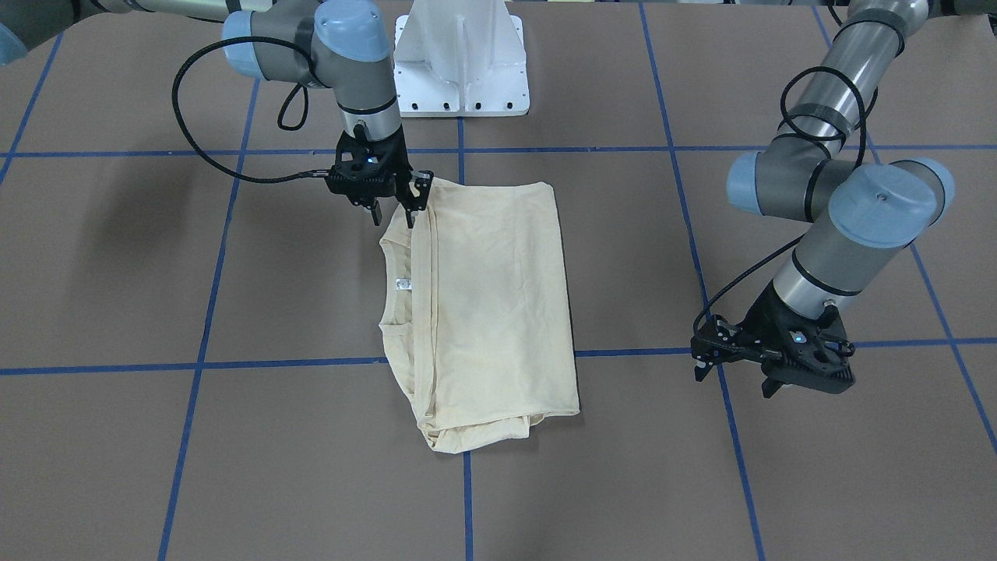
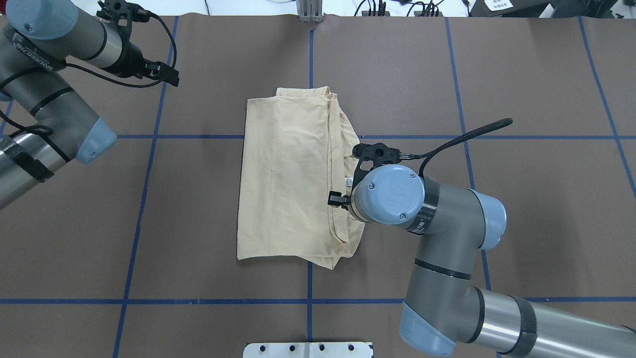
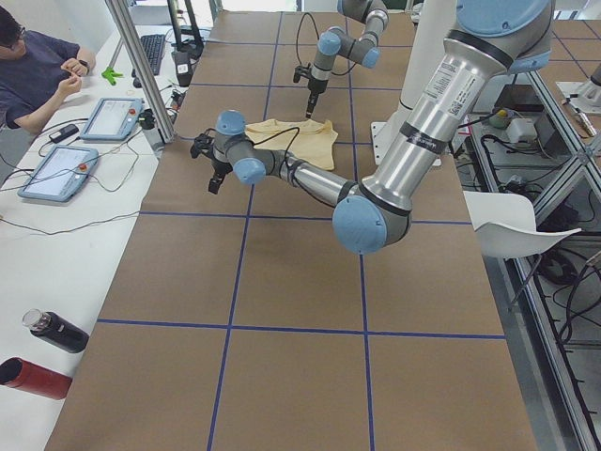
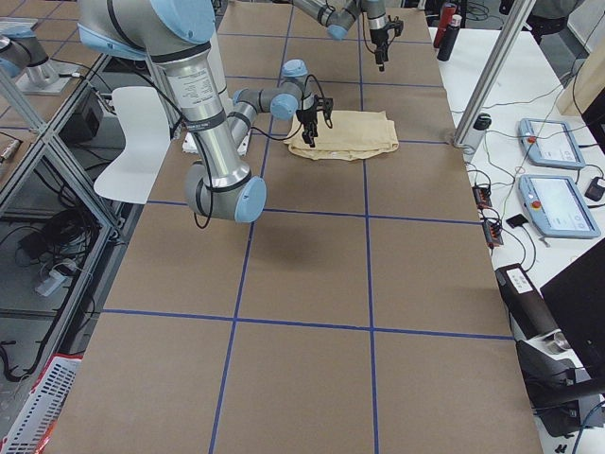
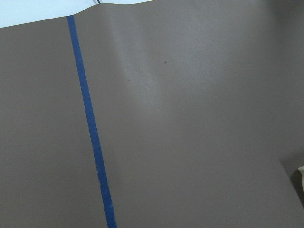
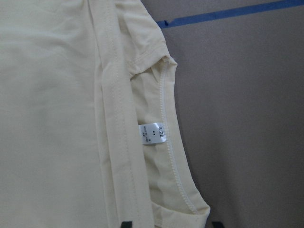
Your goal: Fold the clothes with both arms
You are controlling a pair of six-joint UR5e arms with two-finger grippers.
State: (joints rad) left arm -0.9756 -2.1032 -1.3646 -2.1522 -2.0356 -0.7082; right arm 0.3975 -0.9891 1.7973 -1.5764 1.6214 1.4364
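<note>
- The right arm (image 2: 447, 219) is closest in the view from above. It bends over the collar side of the shirt.
- The left arm (image 2: 49, 94) is off to the side, well apart from the shirt.
- The cream long-sleeved T-shirt (image 2: 283, 179) lies folded in the middle of the brown table (image 2: 497, 74). Its print does not show.
- The right gripper (image 1: 393, 209) is half open and holds nothing. One fingertip is over the collar side, the other over bare table.
- The left gripper (image 1: 732, 378) is spread wide, over bare table.
- The white neck label (image 6: 153, 135) sits inside the collar.
- If the right gripper pinches here, it may catch only the top layer. A pull by one arm could then drag the thin shirt and spoil the fold.
</note>
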